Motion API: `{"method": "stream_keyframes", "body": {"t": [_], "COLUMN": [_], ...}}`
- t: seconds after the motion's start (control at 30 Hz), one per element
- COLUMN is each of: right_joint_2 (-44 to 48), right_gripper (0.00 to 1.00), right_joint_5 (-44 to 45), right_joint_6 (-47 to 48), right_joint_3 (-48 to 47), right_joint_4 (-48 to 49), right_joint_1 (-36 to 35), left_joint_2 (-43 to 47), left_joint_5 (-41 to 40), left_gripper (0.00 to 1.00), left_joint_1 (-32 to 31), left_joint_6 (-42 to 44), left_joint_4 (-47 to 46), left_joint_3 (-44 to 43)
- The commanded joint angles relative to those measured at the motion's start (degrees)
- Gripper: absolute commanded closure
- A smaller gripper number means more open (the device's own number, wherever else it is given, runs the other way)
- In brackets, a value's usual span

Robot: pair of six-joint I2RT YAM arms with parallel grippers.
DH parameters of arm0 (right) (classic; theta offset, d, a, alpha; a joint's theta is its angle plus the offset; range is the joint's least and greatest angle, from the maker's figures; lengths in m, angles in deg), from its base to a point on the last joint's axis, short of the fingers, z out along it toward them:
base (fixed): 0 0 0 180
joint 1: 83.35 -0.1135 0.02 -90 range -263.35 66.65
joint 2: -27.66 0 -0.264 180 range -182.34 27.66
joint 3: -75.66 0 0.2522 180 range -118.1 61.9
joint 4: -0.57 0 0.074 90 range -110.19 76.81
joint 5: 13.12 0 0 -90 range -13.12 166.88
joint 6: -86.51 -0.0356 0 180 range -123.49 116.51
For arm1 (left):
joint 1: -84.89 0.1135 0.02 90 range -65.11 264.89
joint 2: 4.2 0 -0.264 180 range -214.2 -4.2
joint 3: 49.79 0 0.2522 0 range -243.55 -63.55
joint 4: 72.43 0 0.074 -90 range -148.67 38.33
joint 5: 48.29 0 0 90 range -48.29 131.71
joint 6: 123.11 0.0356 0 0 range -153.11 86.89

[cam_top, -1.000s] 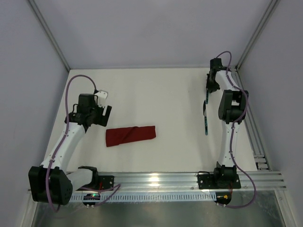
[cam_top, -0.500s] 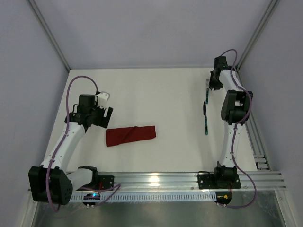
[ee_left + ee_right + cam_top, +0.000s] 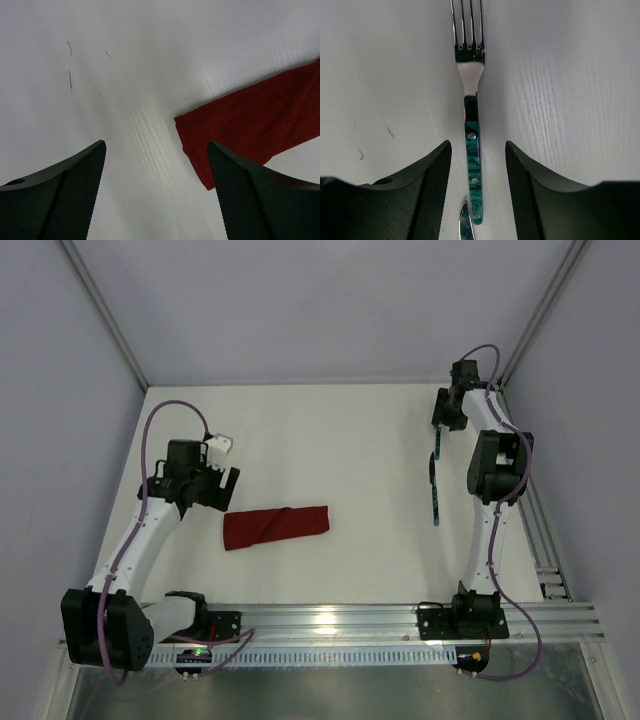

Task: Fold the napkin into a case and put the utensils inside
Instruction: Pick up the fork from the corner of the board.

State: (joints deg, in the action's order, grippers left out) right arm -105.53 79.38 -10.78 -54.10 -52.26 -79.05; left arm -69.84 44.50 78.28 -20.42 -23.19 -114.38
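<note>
Closing the right gripper [image 3: 477, 150] (jaws part-open astride the fork [image 3: 470, 80], holding nothing; left gripper [image 3: 156, 165] wide, empty) may disturb the knife [image 3: 465, 225].

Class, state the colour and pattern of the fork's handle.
Fork handle: marbled teal-green, clearest in the right wrist view.

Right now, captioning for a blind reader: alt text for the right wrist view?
A fork lies on a white table, tines away, its teal handle between the open right gripper's fingers, untouched. A knife tip peeks in below.
</note>
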Motion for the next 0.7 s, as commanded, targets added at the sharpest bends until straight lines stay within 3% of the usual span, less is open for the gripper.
{"method": "stream_keyframes", "body": {"t": [0.0,0.07,0.1,0.17,0.2,0.3,0.37,0.57,0.67], "right_joint_2": [-4.2,-5.9,-6.6,-6.3,-5.2,-0.4,5.6,34.5,49.9], "right_gripper": [0.48,0.54,0.71,0.85,0.96,0.96,0.97,0.96,0.96], "right_joint_5": [0.6,1.8,2.4,4.0,4.5,7.0,8.4,6.9,10.8], "right_joint_6": [0.8,0.6,0.3,-0.2,-0.4,-2.0,-5.1,-14.5,-19.0], "right_joint_3": [-1.0,-1.5,-2.7,-2.1,-1.7,0.2,7.5,27.7,40.7], "right_joint_4": [-2.6,-3.6,-4.5,-4.3,-3.9,-2.9,3.4,18.6,26.1], "right_joint_1": [-0.1,-0.1,0.0,-0.1,-0.1,-0.1,-0.1,-1.7,-8.1], "left_joint_2": [-0.2,-0.3,-0.2,-0.2,-0.2,0.0,0.5,3.4,5.6], "left_joint_5": [1.3,1.3,1.3,1.3,1.5,2.6,4.1,13.2,18.8], "left_gripper": [0.16,0.16,0.16,0.16,0.16,0.16,0.18,0.27,0.27], "left_joint_1": [0.3,0.3,0.3,0.3,0.3,0.3,0.3,0.3,0.2], "left_joint_6": [0.8,0.8,0.8,0.8,0.8,1.4,2.0,7.4,9.5], "left_joint_4": [-0.1,0.0,0.0,-0.1,0.1,0.5,1.5,10.5,14.9], "left_joint_3": [-0.8,-0.8,-0.7,-0.7,-0.7,-0.7,-0.8,-4.4,-7.0]}}
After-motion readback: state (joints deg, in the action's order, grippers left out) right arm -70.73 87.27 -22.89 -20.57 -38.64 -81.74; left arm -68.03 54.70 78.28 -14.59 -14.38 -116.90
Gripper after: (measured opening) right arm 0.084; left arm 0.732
